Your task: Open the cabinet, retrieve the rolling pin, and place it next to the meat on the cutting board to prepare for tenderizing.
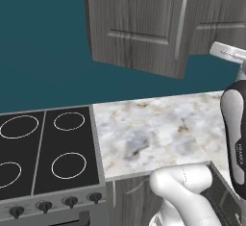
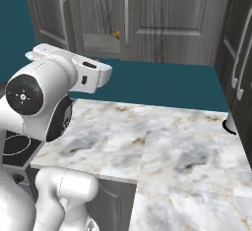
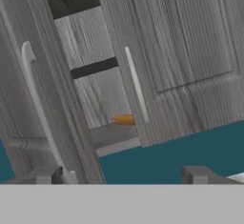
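The grey wood-grain cabinet (image 3: 190, 42) hangs on the teal wall. Its left door (image 3: 43, 75) is swung partly open and its right door (image 2: 172, 18) is shut. Through the gap I see the inner shelf (image 3: 93, 68) and, on the cabinet floor, one orange-brown end of the rolling pin (image 3: 124, 119). The rolling pin (image 2: 116, 34) is mostly hidden behind the right door's edge. My gripper (image 3: 123, 175) is open and holds nothing. It hovers in front of and a little below the gap, apart from both doors. The cutting board and the meat are out of view.
A marble counter (image 1: 158, 133) runs under the cabinet. A black four-ring stove (image 1: 48, 148) sits to its left. A tall grey unit with bar handles (image 2: 240, 63) walls the counter's right end, with a small round white object (image 2: 229, 125) at its foot. The open door (image 1: 134, 28) juts over the counter.
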